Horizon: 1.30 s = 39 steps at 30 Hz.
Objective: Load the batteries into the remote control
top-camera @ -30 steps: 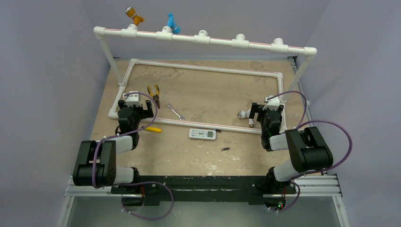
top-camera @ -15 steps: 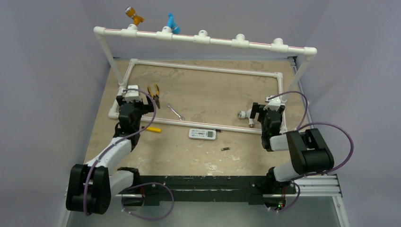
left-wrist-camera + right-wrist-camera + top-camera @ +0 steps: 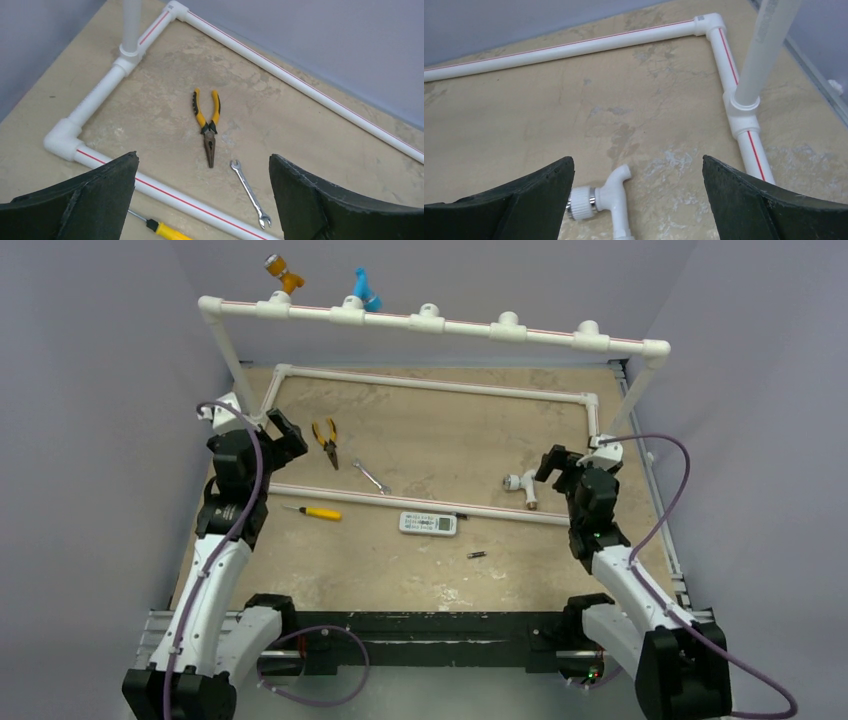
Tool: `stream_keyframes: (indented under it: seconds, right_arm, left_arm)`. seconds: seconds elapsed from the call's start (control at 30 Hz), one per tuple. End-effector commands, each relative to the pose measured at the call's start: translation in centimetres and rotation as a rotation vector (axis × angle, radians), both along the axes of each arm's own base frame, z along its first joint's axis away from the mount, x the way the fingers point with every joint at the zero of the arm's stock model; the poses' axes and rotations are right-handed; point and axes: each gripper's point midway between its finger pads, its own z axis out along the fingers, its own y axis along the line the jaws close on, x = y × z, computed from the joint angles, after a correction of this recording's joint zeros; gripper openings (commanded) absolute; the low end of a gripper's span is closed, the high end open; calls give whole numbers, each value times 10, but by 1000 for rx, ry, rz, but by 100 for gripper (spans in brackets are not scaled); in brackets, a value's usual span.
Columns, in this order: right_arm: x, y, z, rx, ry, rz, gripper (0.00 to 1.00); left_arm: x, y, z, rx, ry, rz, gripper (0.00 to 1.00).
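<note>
Left gripper (image 3: 283,432), right gripper (image 3: 553,462) both lifted and carried outward within last second; jaws fully spread, holding nothing. Remote control (image 3: 428,523) lies mid-table, just beside near pipe (image 3: 350,496); one battery (image 3: 477,555) near it, apart (second not discernible). Task untouched; grippers no closer to either.

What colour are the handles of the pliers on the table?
Yellow, with black on the outer sides; the left wrist view shows the pliers best.
</note>
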Motion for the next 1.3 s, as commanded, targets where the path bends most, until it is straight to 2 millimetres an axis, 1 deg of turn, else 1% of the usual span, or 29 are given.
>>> stream_keyframes:
  seconds: [0.0, 0.1, 0.13, 0.17, 0.2, 0.23, 0.3, 0.33, 0.37, 0.4, 0.47, 0.53, 0.57, 0.6, 0.63, 0.67, 0.73, 0.83, 0.93, 1.13, 1.27]
  right_arm:
    - [-16, 32, -7, 109, 178, 93, 99]
    - [-29, 65, -5, 135, 191, 208, 99]
    - [-34, 77, -6, 141, 201, 241, 99]
    - [-41, 92, -7, 149, 214, 284, 99]
    - [-49, 113, -11, 162, 241, 345, 99]
    - [-57, 129, -16, 180, 271, 395, 99]
    - [-72, 161, -26, 212, 326, 502, 99]
    - [-78, 173, -31, 225, 351, 539, 99]
    - [-84, 184, -35, 241, 372, 566, 99]
    - [-88, 190, -40, 255, 388, 578, 99]
    - [-93, 198, -45, 289, 407, 577, 98]
    - [-94, 199, -51, 305, 418, 553, 95]
    - [-94, 198, -52, 317, 422, 538, 90]
    - [-94, 199, -54, 331, 427, 535, 81]
    - [-95, 202, -55, 350, 430, 540, 73]
    - [-97, 205, -57, 367, 435, 550, 67]
    - [-101, 211, -63, 380, 452, 570, 61]
    - [-105, 215, -77, 371, 490, 565, 56]
    - [-107, 220, -86, 378, 515, 565, 55]
    - [-106, 232, -97, 372, 544, 587, 55]
    - [-104, 236, -102, 377, 550, 592, 54]
  left_arm:
    - [-27, -26, -11, -150, 107, -95, 100]
    - [-35, -49, -14, -220, 88, -205, 100]
    - [-39, -62, -18, -253, 90, -270, 100]
    - [-43, -72, -23, -277, 94, -316, 97]
    - [-47, -82, -30, -289, 102, -353, 92]
    - [-51, -90, -35, -290, 108, -380, 88]
    - [-60, -108, -45, -287, 108, -430, 86]
    - [-66, -122, -49, -288, 109, -471, 85]
    - [-70, -131, -53, -295, 113, -496, 84]
    - [-74, -142, -59, -305, 123, -527, 82]
    - [-78, -157, -73, -330, 150, -566, 77]
    - [-81, -167, -89, -348, 183, -589, 71]
    - [-82, -171, -95, -356, 192, -594, 70]
    - [-81, -174, -101, -365, 187, -601, 69]
    - [-81, -177, -106, -370, 184, -606, 68]
    - [-78, -180, -106, -378, 160, -613, 67]
    - [-76, -184, -112, -379, 161, -619, 64]
    - [-73, -190, -119, -377, 173, -632, 58]
    - [-72, -199, -127, -379, 190, -657, 54]
    - [-72, -214, -141, -379, 218, -683, 50]
    - [-72, -218, -156, -358, 253, -675, 50]
